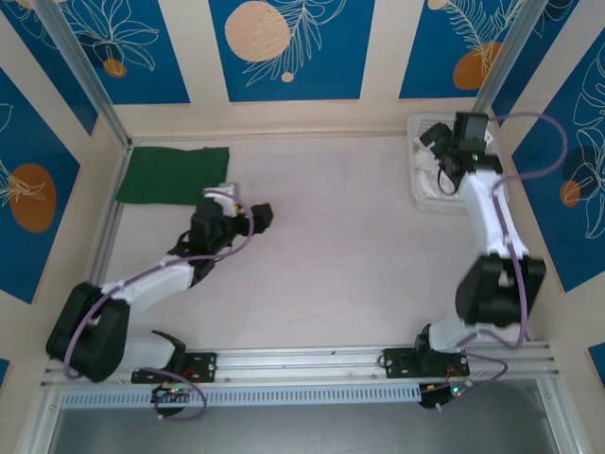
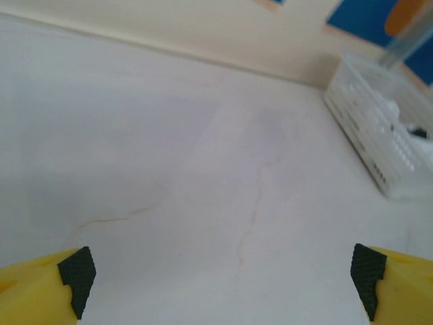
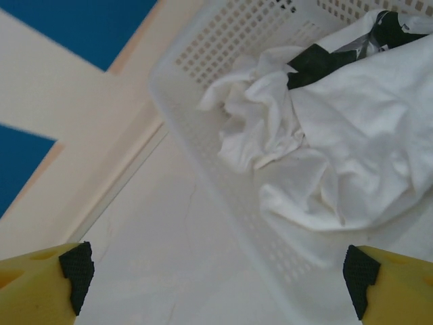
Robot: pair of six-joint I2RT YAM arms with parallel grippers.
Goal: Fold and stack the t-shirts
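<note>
**In the upper right corner, the white t-shirt [image 3: 338,149] lies just ahead of the right gripper [image 3: 220,274]**

At the upper left of the top view, the dark green t-shirt [image 1: 170,175] is laid flat as a neat rectangle, its long axis across the frame. Just below and to its right, the left gripper [image 1: 257,218] is held wide and empty over the bare table [image 1: 340,246]. At upper right, the mesh basket [image 1: 423,194] is set in the corner. The white t-shirt is crumpled inside it, and no long axis can be made out. The right gripper's jaws are spread wide with nothing held. In the wrist view the shirt lies up and right of them, with the basket's near wall between. The right arm is judged far nearer.
</note>
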